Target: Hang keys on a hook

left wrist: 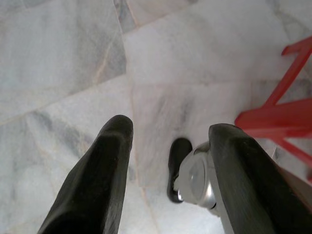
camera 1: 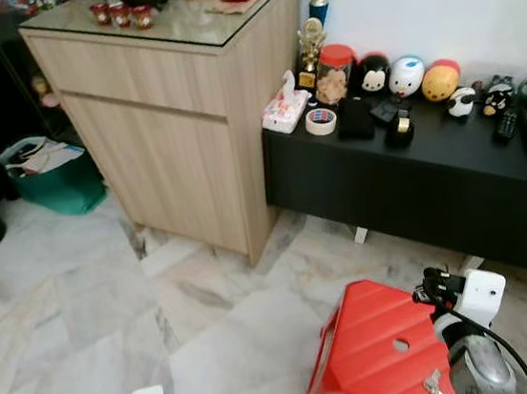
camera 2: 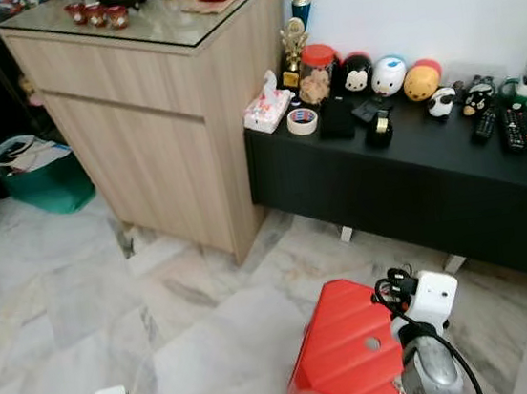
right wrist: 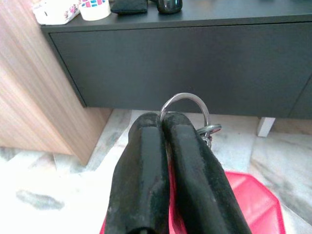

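No legible text, label, brand or number anywhere.

keys [right wrist: 187, 109] | silver ring, pinched in right end effector [right wrist: 163, 122] | above red stool [camera 1: 379, 351]

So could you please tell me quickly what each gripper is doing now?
Left gripper: jaws open, holding nothing.
Right gripper: jaws shut on the key ring.

Right arm: raised low at the right, silver, wrist with a white camera block and black cables.
Right gripper [right wrist: 163, 122]: fingers [right wrist: 190, 161] pressed together, pinching the key ring [right wrist: 187, 100], pointed forward and level.
Left arm: hanging low at the left, white wrist block with a black cable.
Left gripper [left wrist: 168, 131]: angled downward, fingers [left wrist: 105, 165] spread wide apart, holding nothing.
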